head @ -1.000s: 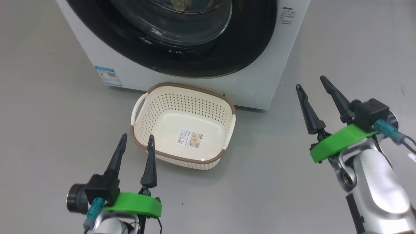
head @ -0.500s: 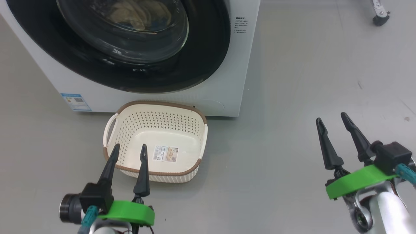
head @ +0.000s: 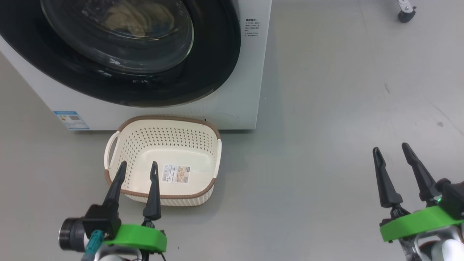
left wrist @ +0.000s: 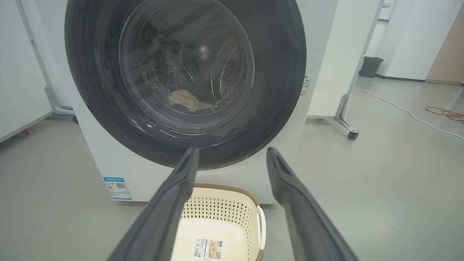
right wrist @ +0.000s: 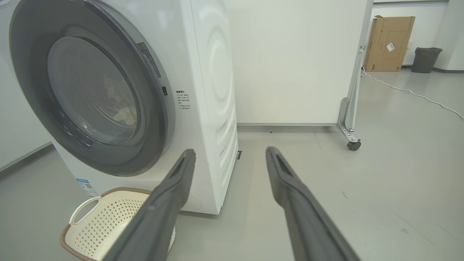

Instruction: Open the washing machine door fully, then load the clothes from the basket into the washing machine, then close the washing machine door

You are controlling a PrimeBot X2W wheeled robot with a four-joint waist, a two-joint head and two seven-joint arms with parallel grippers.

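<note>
The washing machine door [head: 217, 72] is shut (clothes [head: 132, 20] behind its glass), the basket [head: 163, 118] just before it. Left gripper [head: 139, 164] and right gripper [head: 390, 146] gape wide, holding nothing.

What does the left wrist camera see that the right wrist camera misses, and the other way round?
Left wrist view, not the right: the sticker on the bottom of the basket, and a red cable. Right wrist view, not the left: the ribbed side of the machine and a cardboard box. Both: the door, clothes behind its glass, the basket, a grey bin, and an open end effector: the left end effector in one, the right end effector in the other.
</note>
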